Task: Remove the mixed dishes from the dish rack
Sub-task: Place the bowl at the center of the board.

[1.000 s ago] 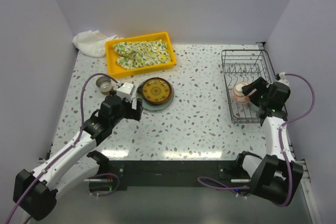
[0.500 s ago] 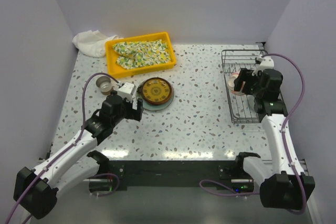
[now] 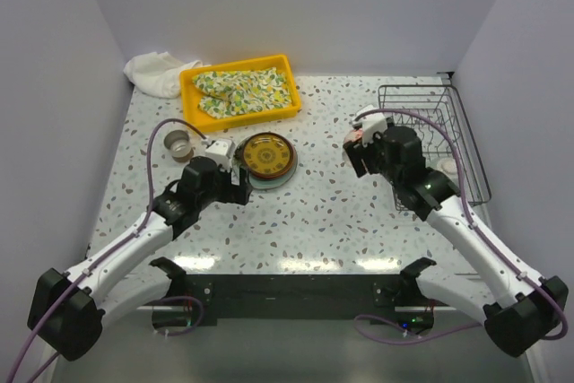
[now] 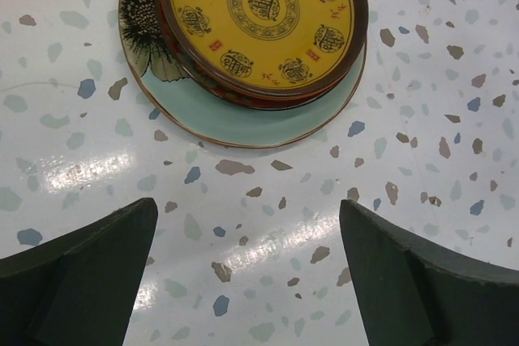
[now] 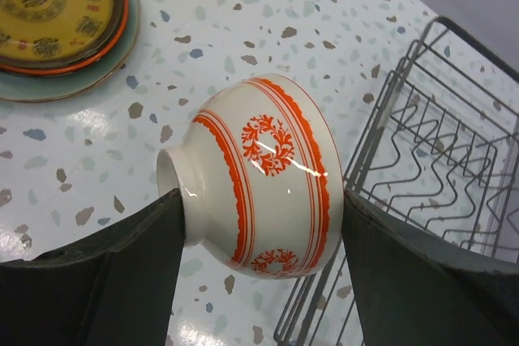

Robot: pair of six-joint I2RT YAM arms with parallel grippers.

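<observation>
The red-patterned white bowl (image 5: 259,176) is outside the dish rack (image 3: 421,89) and hangs over the table (image 3: 341,213), just beside the rack's left edge. The right pincer (image 5: 261,204) grasps it between foot and rim, one finger at each. The bowl lies on its side, with its foot ring pointing left in the wrist view. I judge that such a grip is the surest one for so round a piece, but the bowl must be turned upright before it is set down.

The left pincer (image 4: 247,216) is released, with the jaws wide apart and holding nothing. It is low over the table, just in front of the brown-yellow patterned plate (image 4: 263,14), which sits on the pale green-blue plate (image 4: 235,119). This stack and the left arm occupy the middle of the table, so the bowl needs a free spot beside them.

The small tan cup (image 3: 179,143) stands further left. The yellow tray (image 3: 190,100) with the floral cloth (image 3: 244,91) is at the back, well apart. A small pale piece (image 3: 446,166) seems to lie in the rack, but I cannot tell what it is.
</observation>
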